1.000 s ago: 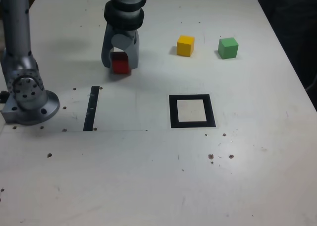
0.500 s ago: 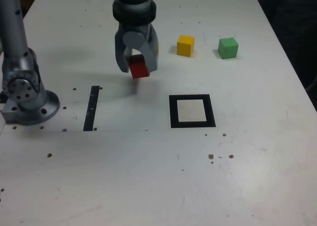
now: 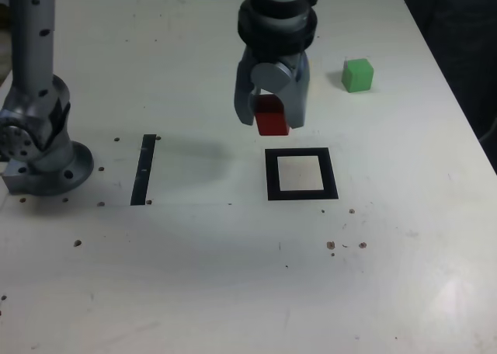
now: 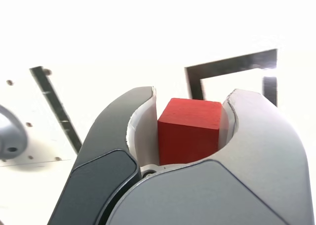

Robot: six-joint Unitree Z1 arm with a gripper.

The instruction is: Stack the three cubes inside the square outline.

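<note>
I carry the red cube (image 3: pixel 272 122), clamped between the jaws of the gripper (image 3: pixel 272 121), above the table (image 3: pixel 233 276) at upper centre of the exterior view, just above and left of the square outline (image 3: pixel 301 174). The wrist view shows the cube seated squarely between both fingers (image 4: pixel 123 136), with a corner of the outline beyond them. The green cube (image 3: pixel 357 74) sits at upper right, well apart; the yellow one is hidden, probably behind the arm. A narrow tape strip (image 3: pixel 143 170) lies at centre left. I judge this the transport of the first block: next I must centre it over the white middle, lower, then release.
</note>
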